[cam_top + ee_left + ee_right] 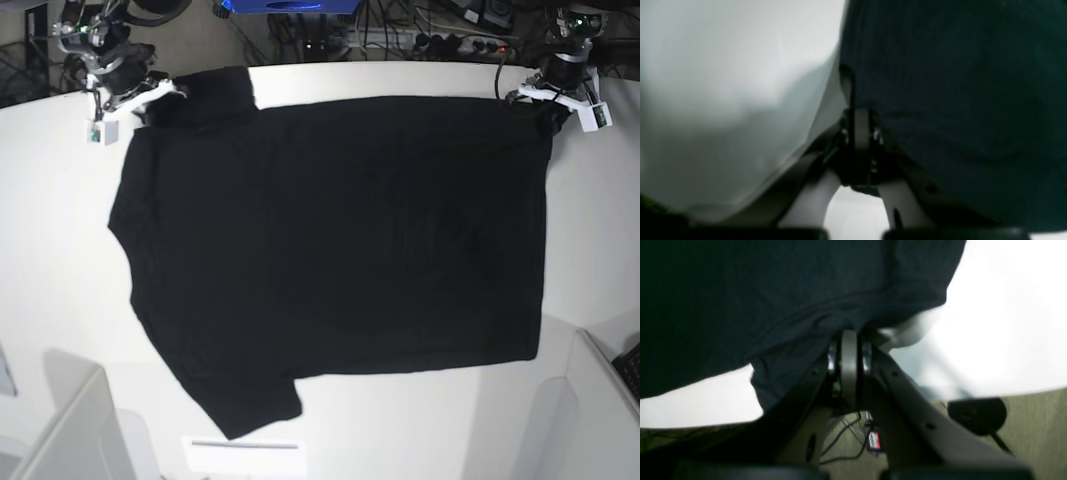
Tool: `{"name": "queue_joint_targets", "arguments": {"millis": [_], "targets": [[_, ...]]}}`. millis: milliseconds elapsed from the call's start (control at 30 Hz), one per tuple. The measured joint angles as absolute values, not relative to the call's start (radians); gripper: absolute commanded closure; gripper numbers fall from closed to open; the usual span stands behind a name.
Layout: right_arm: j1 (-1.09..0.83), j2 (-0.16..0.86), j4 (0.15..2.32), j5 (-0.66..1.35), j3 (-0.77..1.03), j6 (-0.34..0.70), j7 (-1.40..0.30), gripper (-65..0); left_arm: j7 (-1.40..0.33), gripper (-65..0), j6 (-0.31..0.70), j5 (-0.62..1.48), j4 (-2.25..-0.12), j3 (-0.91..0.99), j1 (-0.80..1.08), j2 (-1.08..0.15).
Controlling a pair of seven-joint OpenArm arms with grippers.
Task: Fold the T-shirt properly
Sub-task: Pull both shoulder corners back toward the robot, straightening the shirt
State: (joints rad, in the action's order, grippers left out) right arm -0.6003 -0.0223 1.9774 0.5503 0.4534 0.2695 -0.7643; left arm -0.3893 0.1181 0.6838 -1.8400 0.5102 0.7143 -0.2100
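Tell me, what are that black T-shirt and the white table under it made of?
The T-shirt looks like soft matte knit cloth: it creases and drapes where the right pincer pinches it. The table seems a smooth hard white board, plastic or laminate; I cannot tell which.

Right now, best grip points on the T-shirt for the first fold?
The T-shirt lies flat, plain side up. Probably its two far corners at the table's back edge, from behind; the right gripper and left gripper are shut there.

The base view looks straight down from above; both wrist views sit close against the T-shirt (340,230).
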Motion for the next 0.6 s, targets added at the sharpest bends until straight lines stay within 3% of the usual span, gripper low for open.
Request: {"name": "queue_joint_targets", "arguments": {"millis": [600], "targets": [[-0.483,-0.022,1.984,0.550,0.451,0.270,-0.776,0.0,-0.453,0.0,0.112,0.690,-1.838,0.517,0.626,-0.153]]}}
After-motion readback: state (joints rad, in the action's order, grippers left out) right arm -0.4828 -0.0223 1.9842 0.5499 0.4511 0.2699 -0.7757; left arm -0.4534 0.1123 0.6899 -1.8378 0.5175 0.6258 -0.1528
